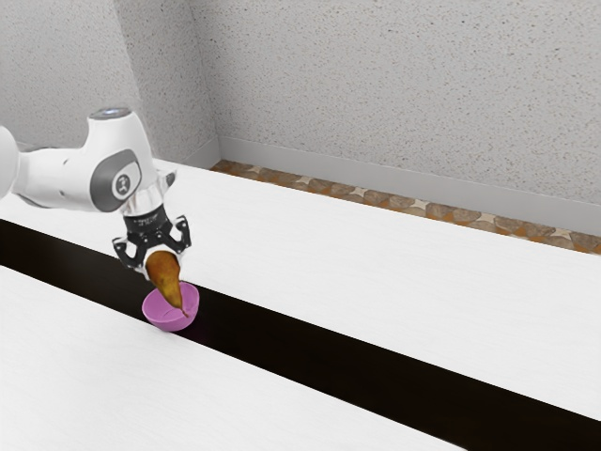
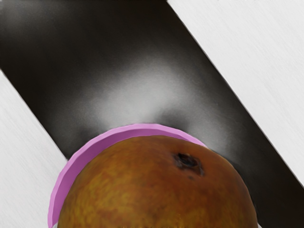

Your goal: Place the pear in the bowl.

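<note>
Left in the exterior view, above a dark band (image 1: 357, 371), your gripper (image 1: 162, 254) holds the pear (image 1: 165, 273), fingers parted by its fat end and gripping both sides. Its neck slants down over the pink bowl (image 1: 169, 318); whether they touch, you cannot tell. Expect firm, fairly light fruit, smooth enough to slip and easily bruised; that broad end is the place to hold, gently. The arm (image 1: 70, 178) bears a round emblem (image 1: 122, 185); you can read no writing.

Before me a white worktop (image 1: 404, 272) carries a long black strip (image 1: 376, 381); beyond I see stone-patterned floor (image 1: 376, 198), pale baseboard (image 1: 376, 177) and speckled grey walls (image 1: 394, 85).
</note>
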### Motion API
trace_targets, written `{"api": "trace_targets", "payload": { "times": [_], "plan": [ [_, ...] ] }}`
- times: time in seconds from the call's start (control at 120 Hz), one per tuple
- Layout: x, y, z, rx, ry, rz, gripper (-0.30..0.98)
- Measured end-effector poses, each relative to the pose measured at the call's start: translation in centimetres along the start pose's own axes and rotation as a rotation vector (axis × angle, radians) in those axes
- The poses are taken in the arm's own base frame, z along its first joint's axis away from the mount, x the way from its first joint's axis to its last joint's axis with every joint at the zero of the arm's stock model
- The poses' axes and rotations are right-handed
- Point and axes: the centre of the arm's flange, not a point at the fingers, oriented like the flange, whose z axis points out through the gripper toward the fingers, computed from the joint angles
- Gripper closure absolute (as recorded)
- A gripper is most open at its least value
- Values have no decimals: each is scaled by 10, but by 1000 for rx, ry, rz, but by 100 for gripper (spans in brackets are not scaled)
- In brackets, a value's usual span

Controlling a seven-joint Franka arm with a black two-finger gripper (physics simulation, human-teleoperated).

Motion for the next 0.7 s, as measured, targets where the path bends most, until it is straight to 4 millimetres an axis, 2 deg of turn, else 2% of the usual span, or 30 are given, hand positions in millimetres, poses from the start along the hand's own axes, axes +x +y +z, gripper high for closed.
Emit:
{"api": "trace_targets", "payload": {
  "times": [0.133, 0.342, 0.617, 0.7],
  "plan": [
    [-1, 2, 13, 18, -15, 1, 32],
    [-8, 6, 15, 26, -24, 13, 32],
    [-9, 6, 17, 29, -36, 12, 11],
    [-16, 13, 5, 13, -23, 32, 8]
  ]
}}
